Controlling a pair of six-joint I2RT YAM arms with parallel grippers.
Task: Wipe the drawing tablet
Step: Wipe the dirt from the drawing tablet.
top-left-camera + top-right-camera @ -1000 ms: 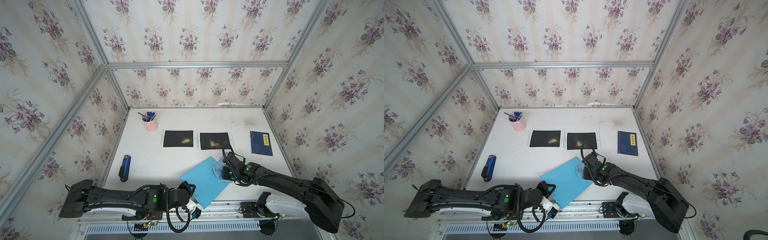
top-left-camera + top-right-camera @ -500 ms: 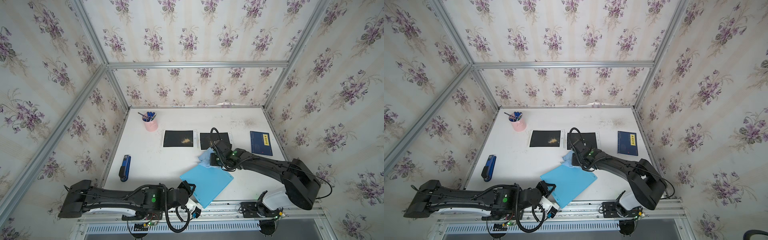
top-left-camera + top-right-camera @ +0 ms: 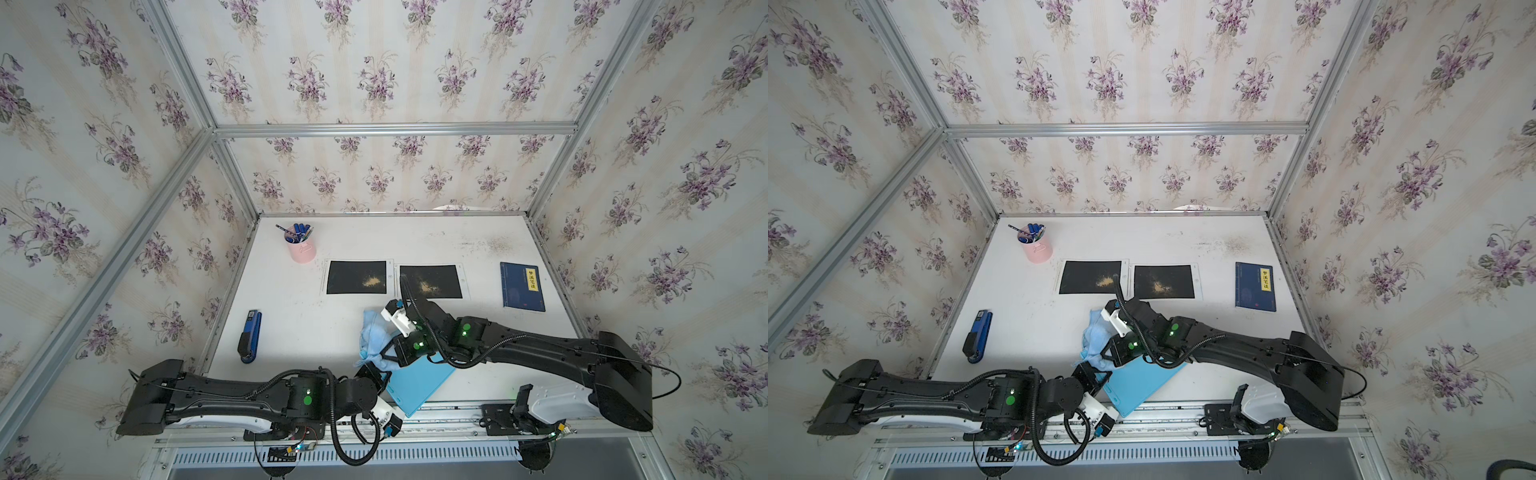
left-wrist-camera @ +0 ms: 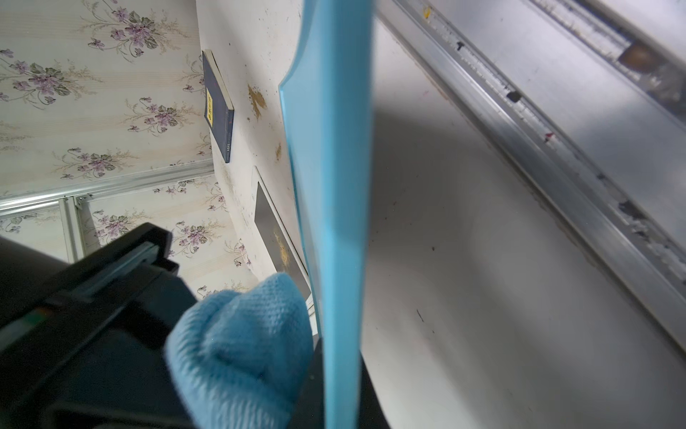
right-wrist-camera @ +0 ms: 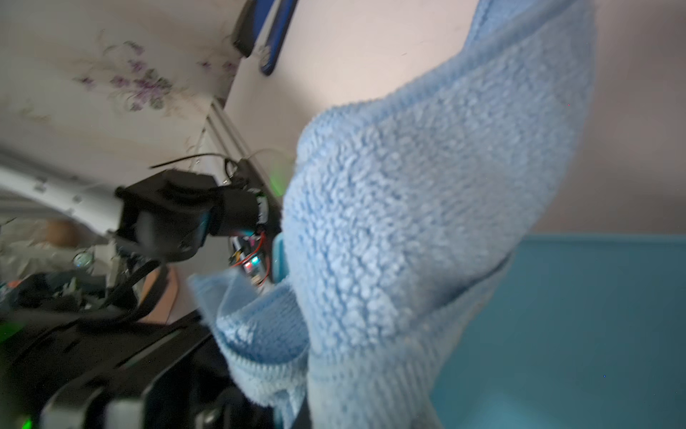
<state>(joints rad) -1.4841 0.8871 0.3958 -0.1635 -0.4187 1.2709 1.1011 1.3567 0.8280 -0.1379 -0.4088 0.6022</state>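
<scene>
Now | left gripper (image 3: pixel 381 376) clamps one blue tablet (image 3: pixel 419 380) | right gripper (image 3: pixel 385 354) clamps one cloth (image 3: pixel 372 332)

White table (image 3: pixel 316 320) seen from above; clock positions taken from table centre. Pink pen cup (image 3: pixel 301 249) at 10 o'clock, upright, blue pens inside. Blue-and-black stapler (image 3: pixel 250 336) at 8 o'clock, lying flat near table edge. Two white-bordered black panels side by side toward 12 o'clock: left panel (image 3: pixel 356 277), right panel (image 3: pixel 432 281), each with yellowish powder patch. Dark blue book (image 3: pixel 522 286) at 2 o'clock, flat, yellow label on cover. Brownish speckled stain (image 3: pixel 496 245) at 1 o'clock. Purple floral wallpaper (image 3: pixel 374 75) and aluminium frame (image 3: pixel 395 129) all around.
</scene>
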